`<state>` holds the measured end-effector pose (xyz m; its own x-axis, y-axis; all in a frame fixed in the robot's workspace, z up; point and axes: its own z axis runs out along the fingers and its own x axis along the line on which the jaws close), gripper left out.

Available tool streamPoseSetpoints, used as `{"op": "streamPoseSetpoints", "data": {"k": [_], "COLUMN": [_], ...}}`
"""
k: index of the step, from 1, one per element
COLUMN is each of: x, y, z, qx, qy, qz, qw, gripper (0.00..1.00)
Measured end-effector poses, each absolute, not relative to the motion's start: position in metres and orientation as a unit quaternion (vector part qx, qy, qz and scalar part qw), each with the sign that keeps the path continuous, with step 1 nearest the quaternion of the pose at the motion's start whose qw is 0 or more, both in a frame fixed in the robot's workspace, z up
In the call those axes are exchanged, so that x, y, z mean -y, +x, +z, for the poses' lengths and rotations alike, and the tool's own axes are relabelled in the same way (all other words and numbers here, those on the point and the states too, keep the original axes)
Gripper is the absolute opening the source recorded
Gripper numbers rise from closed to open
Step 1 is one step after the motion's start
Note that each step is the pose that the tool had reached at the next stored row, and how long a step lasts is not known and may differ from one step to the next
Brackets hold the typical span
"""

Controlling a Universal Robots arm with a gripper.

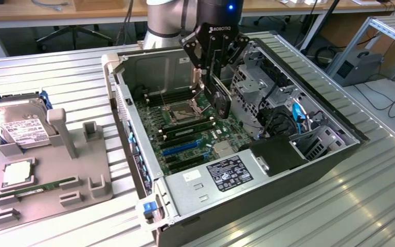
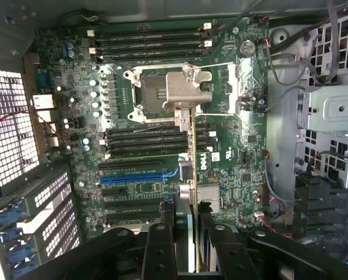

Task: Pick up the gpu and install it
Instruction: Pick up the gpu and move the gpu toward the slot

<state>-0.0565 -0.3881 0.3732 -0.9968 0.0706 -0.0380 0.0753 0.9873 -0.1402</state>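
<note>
Black two-finger gripper (image 1: 216, 67) pinches the thin, black-faced gpu card (image 1: 219, 100) between its pads inside the open grey metal computer case (image 1: 123, 98). The card hangs edge-on directly beneath the gripper, its long axis roughly level above the green motherboard (image 2: 238, 128) beside the silver CPU socket (image 2: 174, 87).
</note>
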Motion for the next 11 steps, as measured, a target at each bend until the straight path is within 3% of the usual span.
{"op": "streamPoseSetpoints", "data": {"k": [3, 11], "x": [0.3882, 0.3882], "y": [-0.0566, -0.0566], "z": [0.3732, 0.3702], "qx": [-0.999, -0.999], "qy": [0.038, 0.038], "qz": [0.003, 0.004], "qw": [0.014, 0.014], "gripper": [0.27, 0.27]}}
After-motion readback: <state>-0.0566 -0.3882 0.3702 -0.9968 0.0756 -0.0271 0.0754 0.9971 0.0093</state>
